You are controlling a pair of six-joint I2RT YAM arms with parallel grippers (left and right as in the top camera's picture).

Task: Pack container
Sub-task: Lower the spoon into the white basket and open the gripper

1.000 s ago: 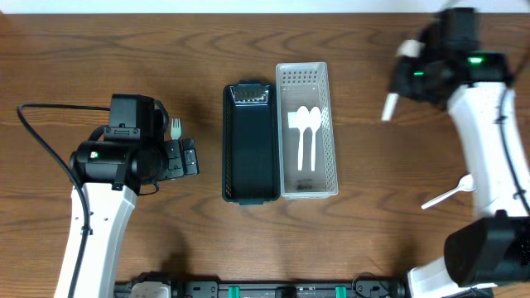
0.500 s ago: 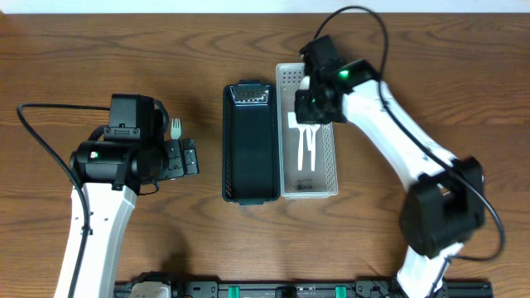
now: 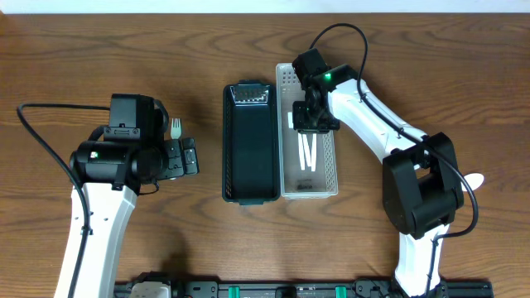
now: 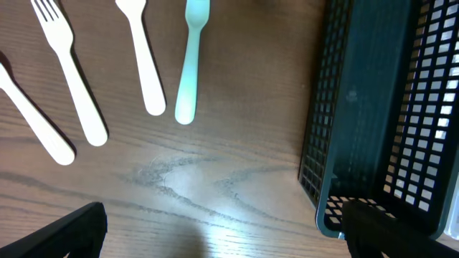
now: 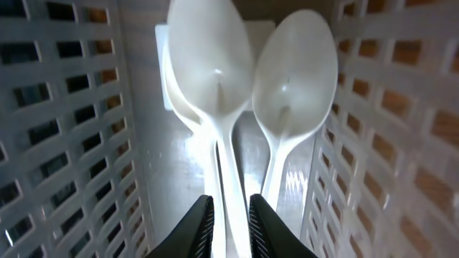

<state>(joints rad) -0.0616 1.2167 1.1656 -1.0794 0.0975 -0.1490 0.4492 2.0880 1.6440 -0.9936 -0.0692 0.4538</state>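
The white basket [image 3: 302, 76] sits on the brown counter [image 3: 83, 50], just right of the middle of the overhead view. The black basket [image 3: 248, 157] lies right beside it on the left, side by side and touching.

The right tool [image 3: 310, 122] is down inside the white basket, near its top end. In the right wrist view, three white spoons lie in the basket with their round ends up. One spoon [image 5: 209, 64] is on the left and the second spoon [image 5: 295, 68] is on the right, and their bowls touch. The right tool's fingers [image 5: 201, 226] are opening on both sides of the left spoon's thin handle, so this tool is letting go of that spoon. The third spoon peeks out from under the left spoon.

The left tool [image 3: 189, 157] hangs over the counter at the left of the overhead view, apart from the black basket. Its fingers [image 4: 68, 233] show in the two bottom corners of the left wrist view, far from each other, so this tool is open and holds nothing. A pale green fork [image 4: 190, 64] lies on the wood above it, next to three white handles [image 4: 143, 57].

One more white spoon [image 3: 474, 179] peeks out at the right edge of the overhead view, behind the right arm.
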